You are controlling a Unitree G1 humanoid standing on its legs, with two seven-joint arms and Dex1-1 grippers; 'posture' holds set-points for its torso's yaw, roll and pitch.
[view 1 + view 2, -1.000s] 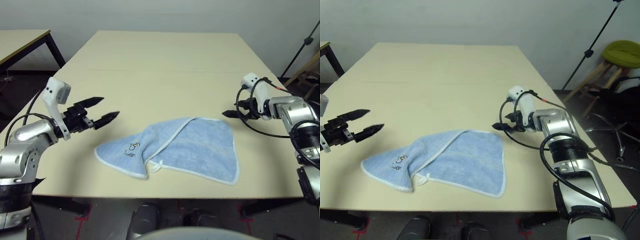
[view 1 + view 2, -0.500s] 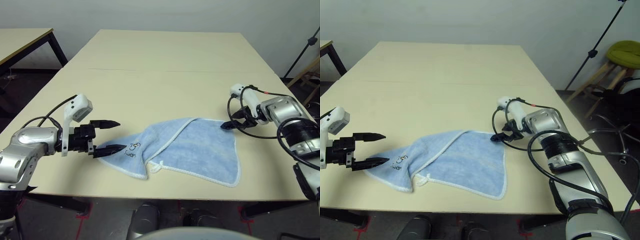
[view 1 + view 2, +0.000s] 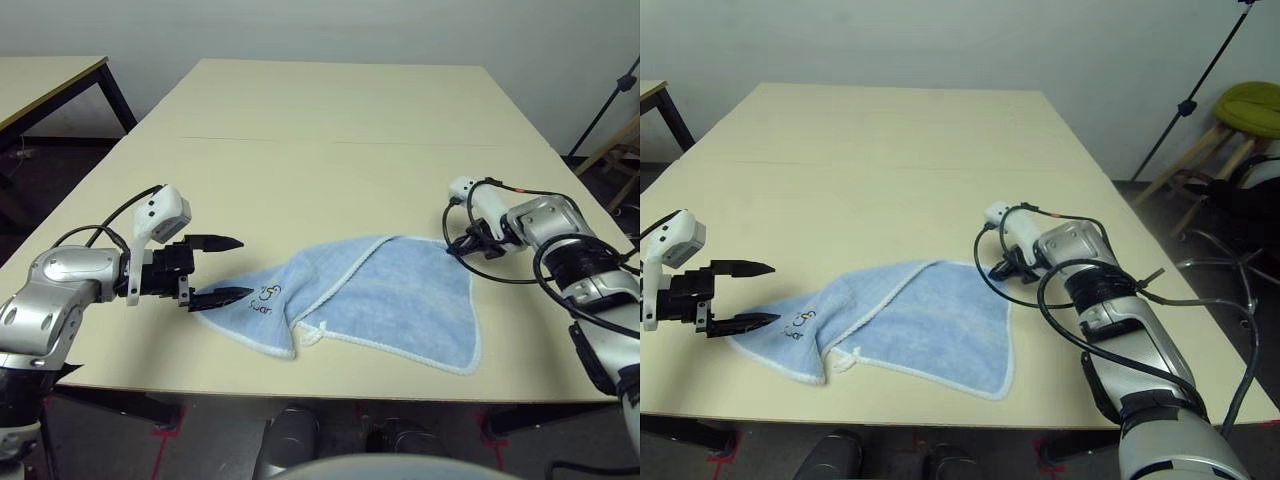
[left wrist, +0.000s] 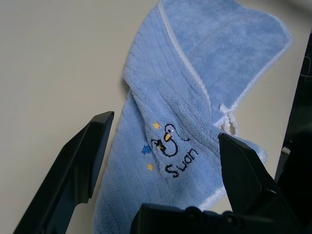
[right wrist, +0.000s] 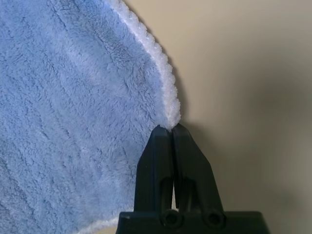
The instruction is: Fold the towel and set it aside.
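Presently, head views: one towel point(image 3: 370, 300), light blue with white edging, lying rumpled and partly doubled over near the front edge of a bare beige table point(image 3: 330, 130), its embroidered logo point(image 3: 262, 298) on the end toward the robot's left. Left gripper point(image 3: 228, 268) hangs just beside that logo end, fingers spread wide, one above the cloth edge and one low at it, nothing between them. Right gripper point(image 3: 998, 272) sits at the far right corner of the towel, pointing down at the table. Left wrist view: the logo end of the towel point(image 4: 185, 122) lies between the two splayed black fingers point(image 4: 73, 165), not yet pinched; a white-edged flap crosses over the layer beneath. Right wrist view: the fingers point(image 5: 168, 161) are pressed flat together with their tips at the white hem of the towel corner point(image 5: 168, 105); whether any hem is actually caught between them is hard to tell, as the tips meet the cloth right at its edge. Step in hand, by judgement: taking one corner with the right gripper to lift the towel; right side clenched, left side open. Next move likely calls for the right gripper alone to lift the towel by its corner, the left staying open. Containers: none on the table.
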